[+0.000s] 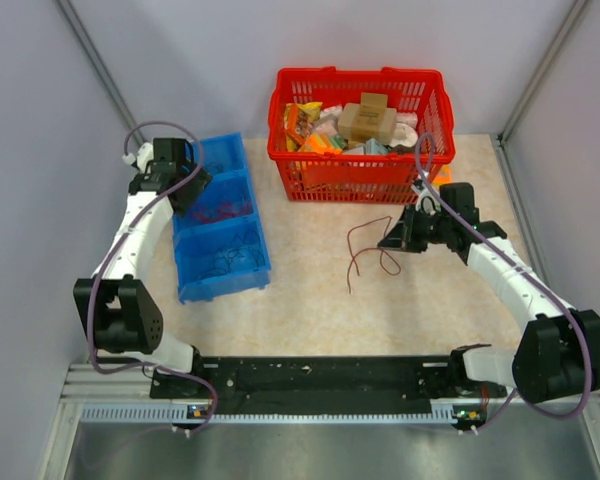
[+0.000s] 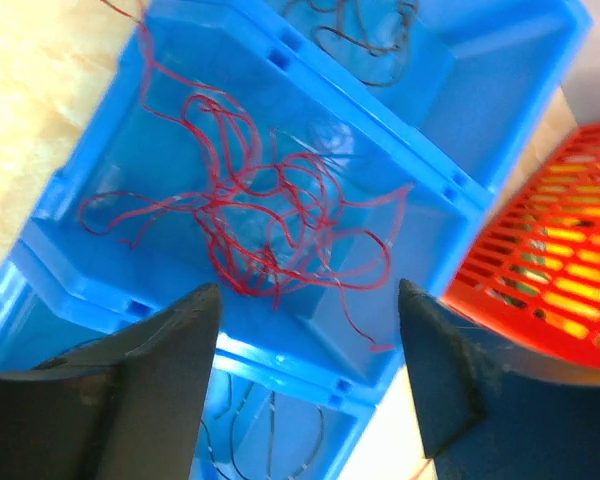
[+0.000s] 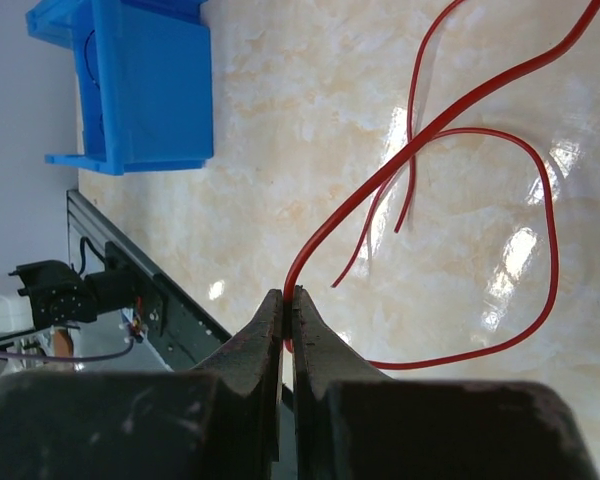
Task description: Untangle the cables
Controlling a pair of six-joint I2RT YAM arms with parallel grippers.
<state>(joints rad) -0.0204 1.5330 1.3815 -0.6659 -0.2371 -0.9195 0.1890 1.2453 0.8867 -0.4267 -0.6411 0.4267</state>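
Observation:
A loose tangle of thin red cables [image 2: 260, 210] lies in the middle compartment of a blue bin [image 2: 430, 110]; the top view shows this tangle [image 1: 220, 210] too. My left gripper [image 2: 308, 295] hangs just above that compartment, open, with nothing between its fingers. From above, the left gripper [image 1: 190, 190] sits at the bin's left side. One long red cable [image 3: 420, 130] loops over the table. My right gripper [image 3: 288, 300] is shut on its middle; the top view has the right gripper [image 1: 390, 243] beside that cable [image 1: 350, 262].
The blue bin [image 1: 220, 288] stands at the left, with thin dark wires [image 1: 225, 258] in its near compartment. A red basket [image 1: 360, 175] full of packets stands at the back centre, close behind the right arm. Grey walls enclose the table.

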